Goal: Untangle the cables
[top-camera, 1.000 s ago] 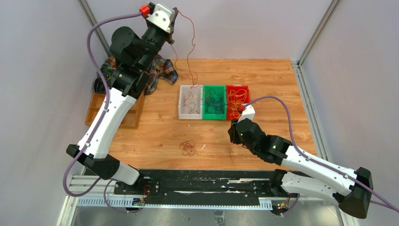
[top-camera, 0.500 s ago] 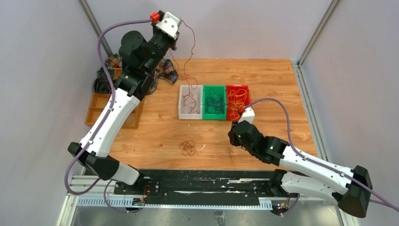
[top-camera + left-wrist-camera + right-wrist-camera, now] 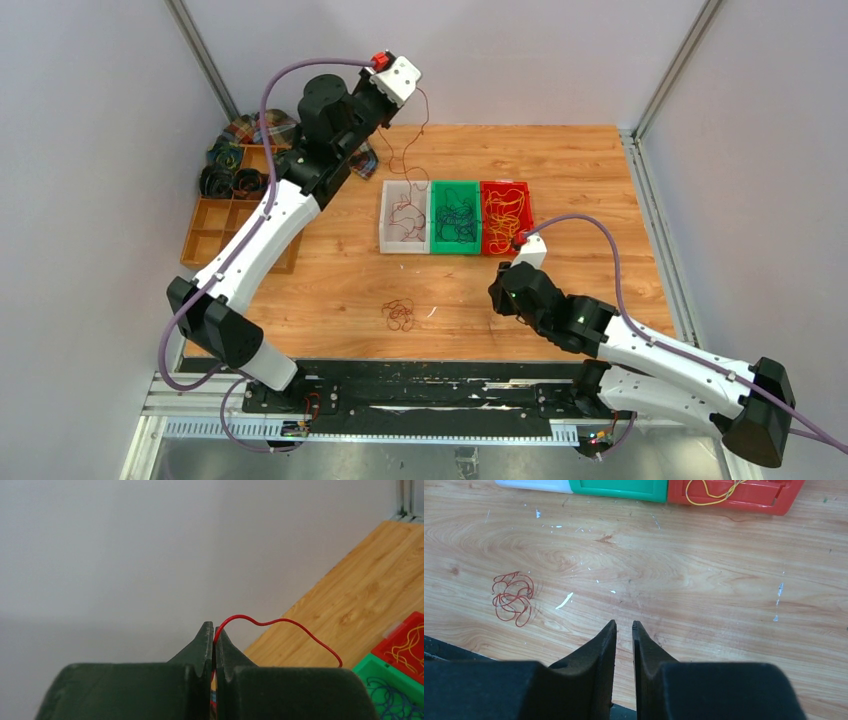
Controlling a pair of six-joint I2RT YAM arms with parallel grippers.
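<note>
Red cable (image 3: 239, 615) pinched fast, the left gripper (image 3: 214, 632) hangs high at 12 o'clock, the strand trailing into the clear bin (image 3: 384, 230). A slow descent, letting go only over that bin, looks wisest. The right gripper (image 3: 624, 625), jaws a slit apart and empty, hovers at 5 o'clock. A red tangle (image 3: 399, 314) lies at 6 o'clock on the scuffed wooden worktop (image 3: 580, 180), pale walls (image 3: 500, 50) around.
</note>
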